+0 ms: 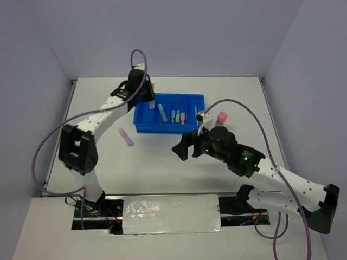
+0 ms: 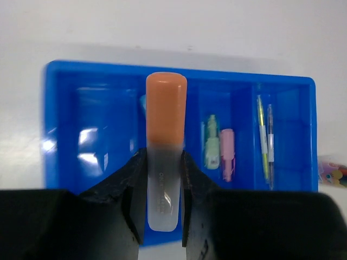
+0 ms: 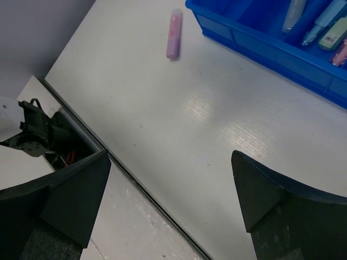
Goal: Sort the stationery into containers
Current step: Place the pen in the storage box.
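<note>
The left gripper (image 2: pixel 162 189) is clamped on the frosted barrel of a stubby orange-capped marker (image 2: pixel 165 108). It holds the marker over the bright blue compartmented plastic tray (image 2: pixel 81 66), apparently to drop it into a compartment left of the one holding a pale green marker (image 2: pixel 212 149) and a pink marker (image 2: pixel 227 151). The right gripper (image 3: pixel 173 200), jaws wide apart and empty, hovers before the tray's front wall. It is probably meant for the lilac marker (image 3: pixel 174 33) lying off the tray's front-left corner.

A white tabletop (image 1: pixel 162 162) is enclosed on the left, far and right by plain pale lavender-grey walls (image 1: pixel 179 32). A soft sheen of light is seen on its surface, and a crinkled silvery sheet (image 1: pixel 171 213) is laid at the near edge.
</note>
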